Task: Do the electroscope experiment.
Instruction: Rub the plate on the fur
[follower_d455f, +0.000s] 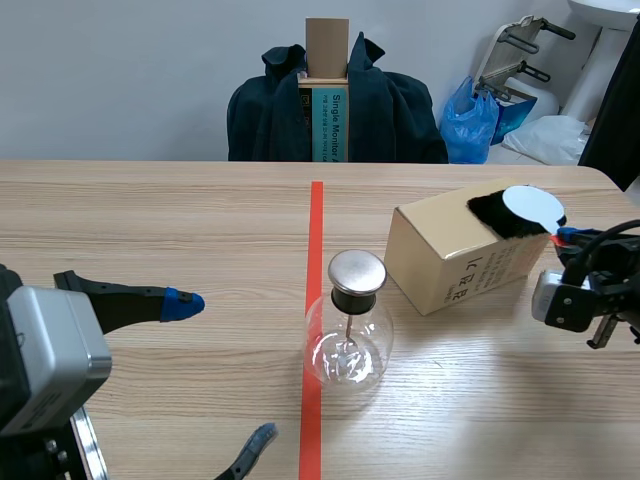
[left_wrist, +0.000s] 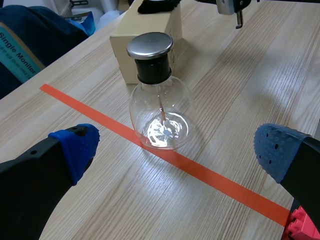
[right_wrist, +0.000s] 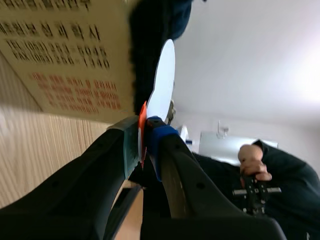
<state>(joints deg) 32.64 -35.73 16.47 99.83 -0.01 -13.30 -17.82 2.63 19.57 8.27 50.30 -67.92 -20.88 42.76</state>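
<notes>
The electroscope, a round glass flask (follower_d455f: 348, 340) with a black neck and a flat metal cap (follower_d455f: 357, 270), stands on the orange tape line in mid-table. My left gripper (follower_d455f: 220, 372) is open near the front left. In the left wrist view the flask (left_wrist: 161, 105) is just ahead of its blue pads (left_wrist: 77, 145). A cardboard box (follower_d455f: 465, 250) with black fur (follower_d455f: 495, 213) on top sits to the right of the flask. My right gripper (follower_d455f: 565, 238) is shut on the orange handle of a white disc (follower_d455f: 532, 205) that lies against the fur. The right wrist view shows the disc (right_wrist: 164, 82) edge-on beyond the gripper (right_wrist: 144, 137).
A chair draped with a dark jacket (follower_d455f: 335, 105) stands at the far edge, with a blue bag (follower_d455f: 470, 120) beside it. The tape line (follower_d455f: 315, 230) runs down the table's middle. A person's hand (right_wrist: 254, 160) shows in the background of the right wrist view.
</notes>
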